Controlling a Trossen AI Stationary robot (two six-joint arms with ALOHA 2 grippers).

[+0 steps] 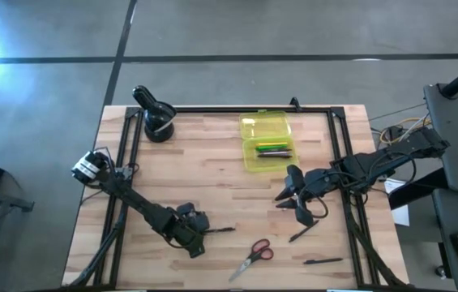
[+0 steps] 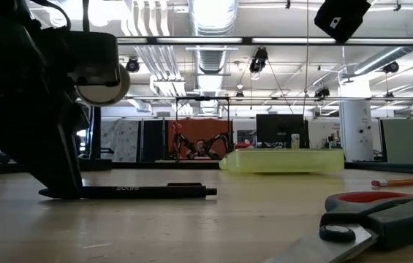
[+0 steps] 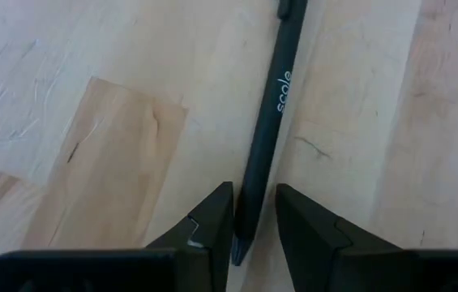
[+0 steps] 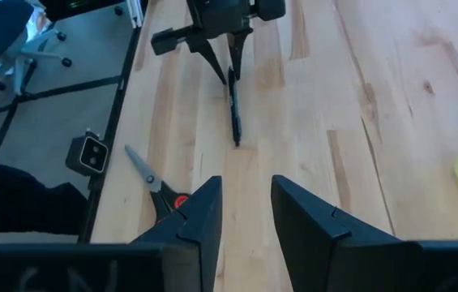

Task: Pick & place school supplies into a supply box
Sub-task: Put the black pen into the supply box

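Note:
A black pen point(image 3: 269, 122) lies flat on the wooden table, left of the middle and near the front point(image 1: 219, 230). My left gripper point(image 3: 254, 191) is down at the pen's left end, open. One finger stands on each side of that end, and a thin strip of wood shows beside the pen. My right gripper point(image 1: 281, 197) hangs open above the table's right half, with nothing between its fingers point(image 4: 246, 182). The yellow-green supply box point(image 1: 267, 142) stands open at the far middle with several pens inside. Red-handled scissors point(image 1: 254, 254) lie flat near the front edge.
Two more black pens point(image 1: 323, 260) point(image 1: 299, 235) lie on the table at the front right. An orange pencil point(image 2: 411, 181) lies on the table beyond the scissors point(image 2: 381, 212). A black round stand point(image 1: 157, 120) sits at the far left corner. A dark frame rail runs along the table's edges.

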